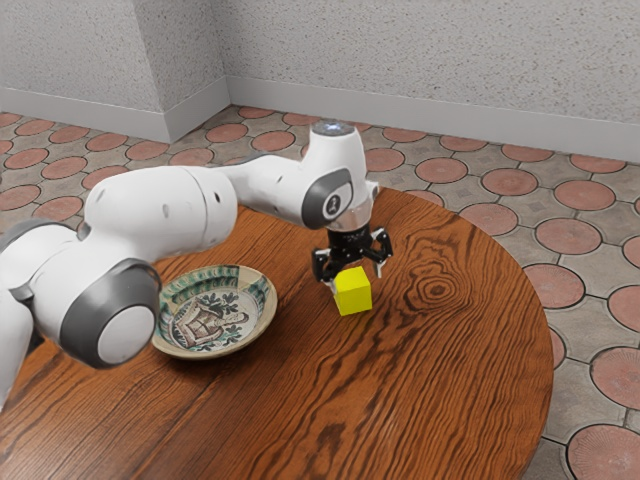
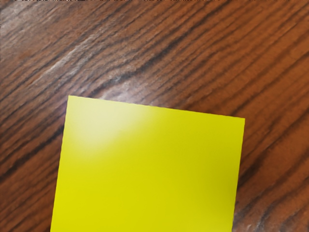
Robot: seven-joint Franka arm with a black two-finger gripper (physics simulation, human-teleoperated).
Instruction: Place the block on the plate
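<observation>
Closest to the exterior camera is the white arm (image 1: 165, 215) with its grey joint caps, which enters from the exterior view's left and reaches over the round wooden table (image 1: 440, 400). At the end of it, the black gripper (image 1: 356, 280) points downward and is released, its two fingers (image 1: 380, 268) spread apart at the yellow block (image 1: 353, 292). This block stands upright on the wood, directly under the hand, and is well apart from the plate (image 1: 266, 318). The plate lies toward the exterior view's left, partly behind the arm; it is a shallow one, with green pattern near the rim and a drawn figure with leaves in its middle. In the wrist view, the block's flat upper face carries a pale shine near one corner, and dark grain lines of the table run slantwise beside it.
</observation>
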